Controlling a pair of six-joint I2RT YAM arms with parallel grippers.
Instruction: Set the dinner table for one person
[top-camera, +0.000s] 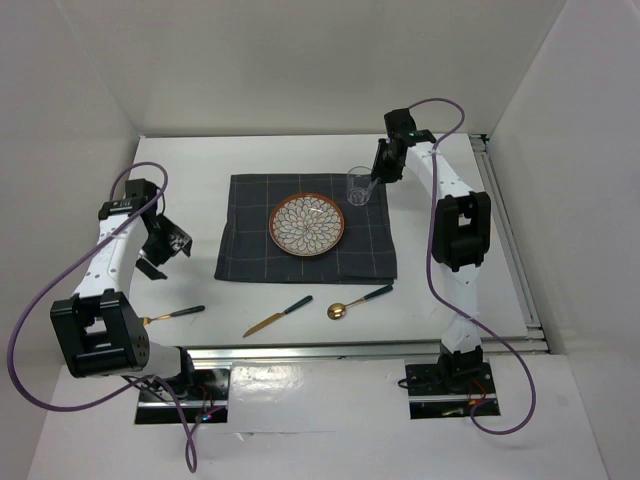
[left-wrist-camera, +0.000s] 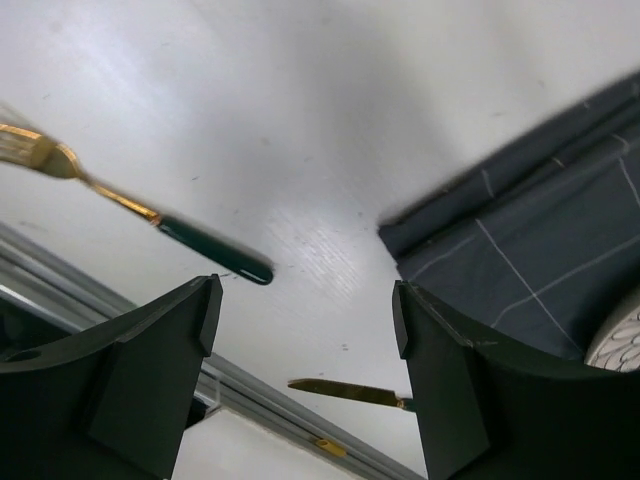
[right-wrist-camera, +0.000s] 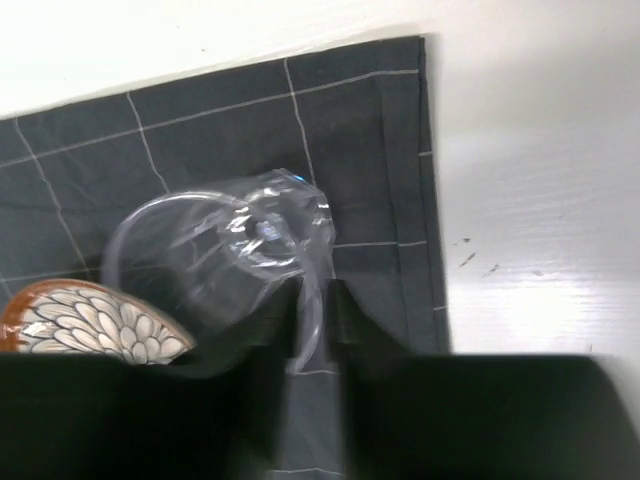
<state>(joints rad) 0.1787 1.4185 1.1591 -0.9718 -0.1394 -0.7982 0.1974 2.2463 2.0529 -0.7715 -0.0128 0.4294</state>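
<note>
Right gripper (top-camera: 372, 180), top view: pinched on the rim of the clear glass (top-camera: 358, 187) over the far right corner of the placemat (top-camera: 250, 250). You can't tell from here if the glass base is down. The patterned plate (top-camera: 307, 224) sits mid-placemat. The left gripper (top-camera: 162, 255) hangs off the placemat's left edge, spread wide and empty. The fork (top-camera: 172, 315), knife (top-camera: 277, 316) and spoon (top-camera: 358, 301) lie loose on the dinner table (top-camera: 200, 170), all on the near side of the placemat.

Left wrist view: the left gripper (left-wrist-camera: 302, 310) has its jaws far apart with nothing between them. Bare dinner table (left-wrist-camera: 300, 100) is below it, with the fork (left-wrist-camera: 130, 210) out to the placemat's left and the knife (left-wrist-camera: 350, 392) nearer the front rail.

Right wrist view: the right gripper (right-wrist-camera: 312, 325) is almost closed, with only the glass (right-wrist-camera: 220, 260) wall between its fingers. The glass is over the placemat (right-wrist-camera: 360, 130), just inside its corner and beside the plate (right-wrist-camera: 90, 320).

Step in hand, as I read it: setting the glass down. Next you need to seat it flat, open the jaws, and lift straight off so the rim isn't dragged. After that the cutlery needs to go alongside the plate, and the fork looks easiest for your left arm.
</note>
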